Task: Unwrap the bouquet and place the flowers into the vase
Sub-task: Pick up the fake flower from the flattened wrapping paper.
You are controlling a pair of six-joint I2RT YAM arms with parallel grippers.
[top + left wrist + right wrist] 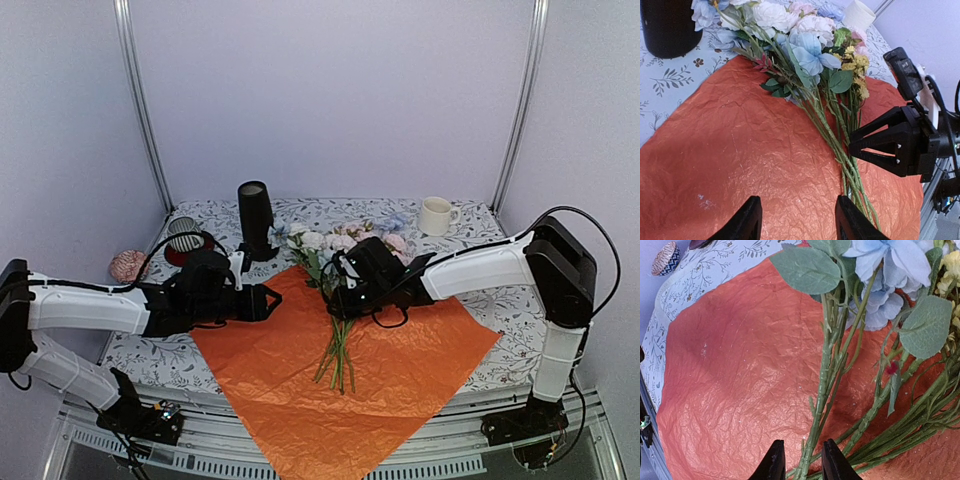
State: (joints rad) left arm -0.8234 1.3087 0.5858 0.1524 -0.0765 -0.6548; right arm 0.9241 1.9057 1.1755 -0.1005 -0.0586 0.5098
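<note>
white arm [85,308] links, black joints, black grippers, looping black cables.

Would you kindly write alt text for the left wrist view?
A bunch of flowers lies on an unfolded orange sheet, stems toward the camera. The right gripper hovers by the stems; the left gripper's fingertips stand apart over the paper, and a black vase stands top left.

Flowers [338,300] lie on the unfolded sheet [400,390] at the worktop [505,300] centre, heads to the rear, stems toward the front. The vase [255,218] stands behind and left of them. A mug [435,215] stands rear right.
</note>
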